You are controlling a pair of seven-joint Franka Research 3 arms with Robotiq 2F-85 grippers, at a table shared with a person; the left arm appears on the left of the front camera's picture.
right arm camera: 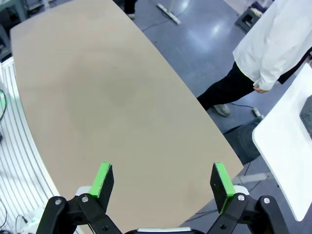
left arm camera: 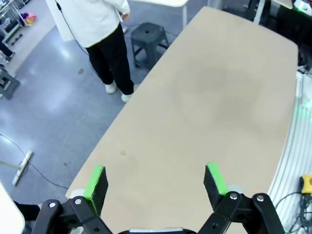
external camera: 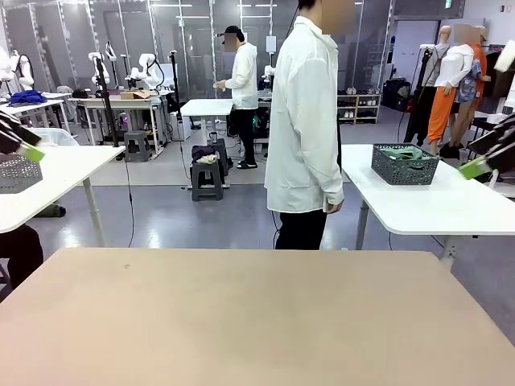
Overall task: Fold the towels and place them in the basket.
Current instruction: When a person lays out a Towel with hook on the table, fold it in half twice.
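A dark grey mesh basket stands on a white side table beyond the far right corner of my beige table, and a greenish towel lies bunched inside it. My left gripper hangs open above the beige tabletop with nothing between its green pads; its tip pokes in at the left edge of the front view. Held just as wide and just as empty, my right gripper hovers over the table's other side, its tip at the right edge of the front view.
A person in a white coat stands at the table's far edge, turned towards the right side table. Another grey mesh basket sits on a white table at the left. A dark stool stands on the floor beside the person.
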